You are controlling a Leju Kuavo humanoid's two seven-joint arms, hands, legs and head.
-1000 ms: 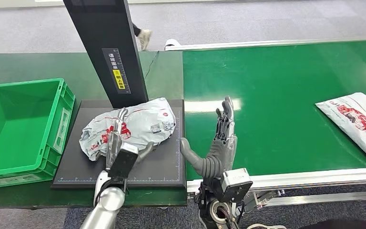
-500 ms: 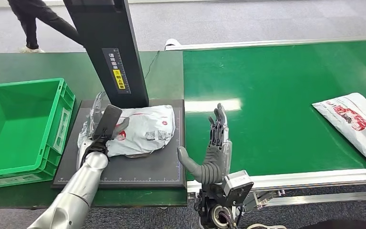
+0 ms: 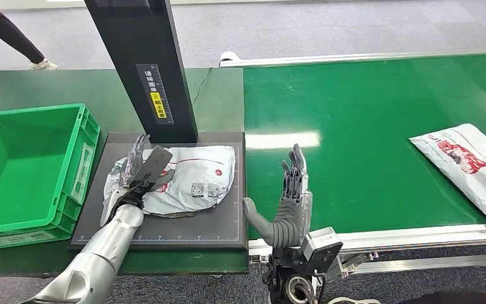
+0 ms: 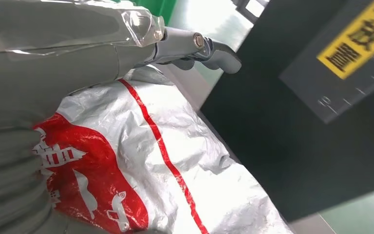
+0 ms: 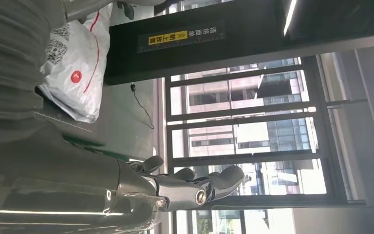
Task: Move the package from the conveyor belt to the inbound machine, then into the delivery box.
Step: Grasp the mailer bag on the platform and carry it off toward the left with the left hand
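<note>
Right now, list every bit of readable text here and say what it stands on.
Yellow label on the black post: Chinese characters, too blurred to quote.
Package on the black platform: red print and codes, unreadable.
Second package on the conveyor belt: red print, unreadable.

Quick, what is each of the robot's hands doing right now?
Left hand: on the package on the black platform; whether it grips cannot be told.
Right hand: open, holding nothing, upright over the conveyor belt edge.
</note>
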